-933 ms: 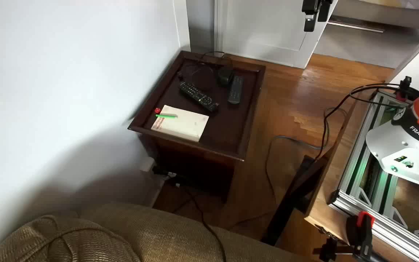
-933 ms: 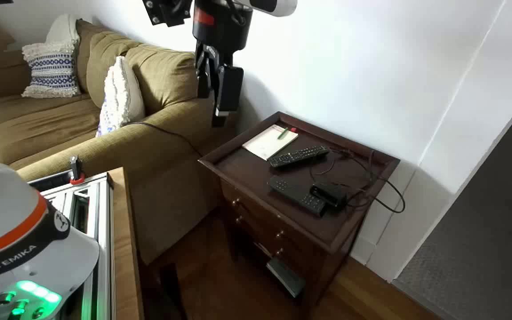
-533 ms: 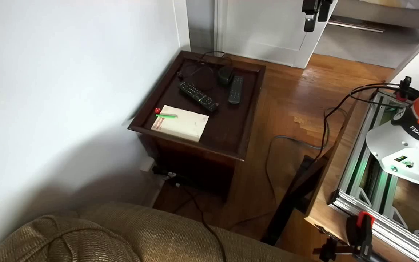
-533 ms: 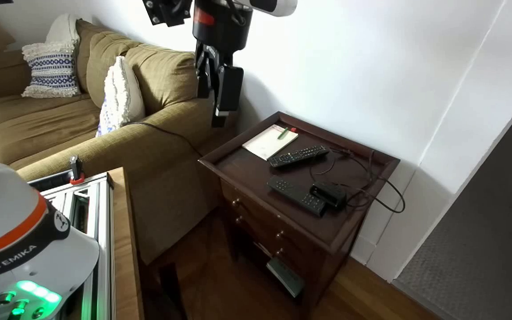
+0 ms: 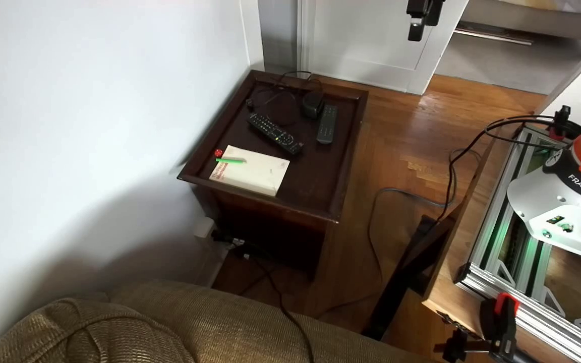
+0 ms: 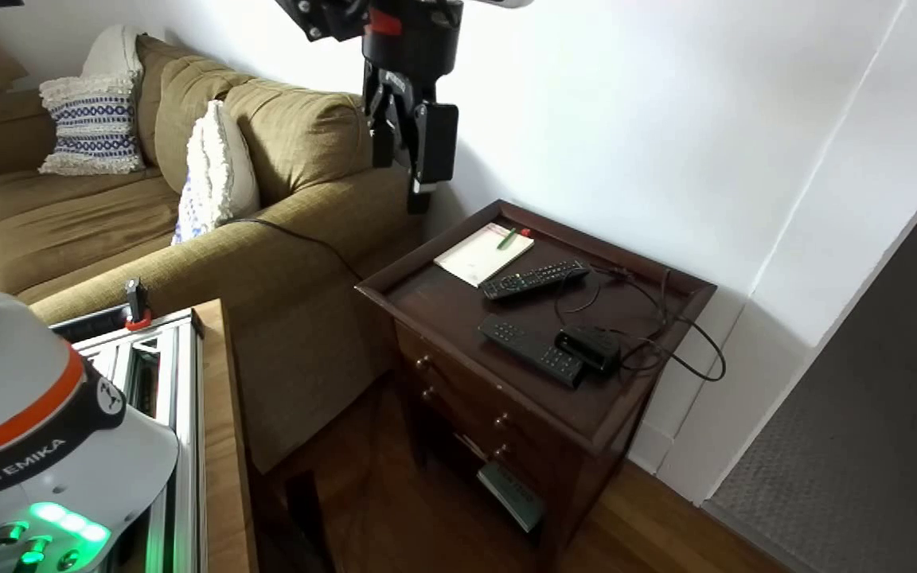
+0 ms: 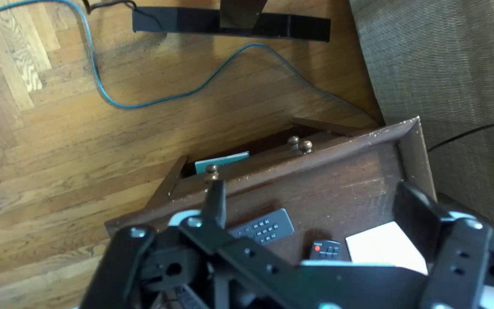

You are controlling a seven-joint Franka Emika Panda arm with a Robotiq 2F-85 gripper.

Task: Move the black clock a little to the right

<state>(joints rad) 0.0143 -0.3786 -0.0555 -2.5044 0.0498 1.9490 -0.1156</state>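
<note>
The black clock, a small squat black box, stands on the dark wooden side table. It shows in both exterior views (image 5: 312,104) (image 6: 588,350), close beside the grey-black remote (image 5: 327,124). A cable lies at its back. In the wrist view I cannot make it out; the gripper's body covers that part of the table. My gripper (image 6: 415,171) hangs empty in the air, well above the table and toward the sofa side in that exterior view. It also shows at the top of an exterior view (image 5: 424,26). In the wrist view its fingers (image 7: 309,189) are wide apart with nothing between them.
The side table (image 6: 419,294) has a raised rim. A longer remote (image 5: 275,133), a pale notepad (image 5: 260,174) with a green pen (image 5: 230,161), a small red item (image 5: 218,153) and loose black cables (image 6: 661,318) lie on it. A wall and sofa (image 6: 307,207) border it.
My gripper has moved slightly: to the right and up in an exterior view, to the left in an exterior view. The clock and the table things have not moved.
</note>
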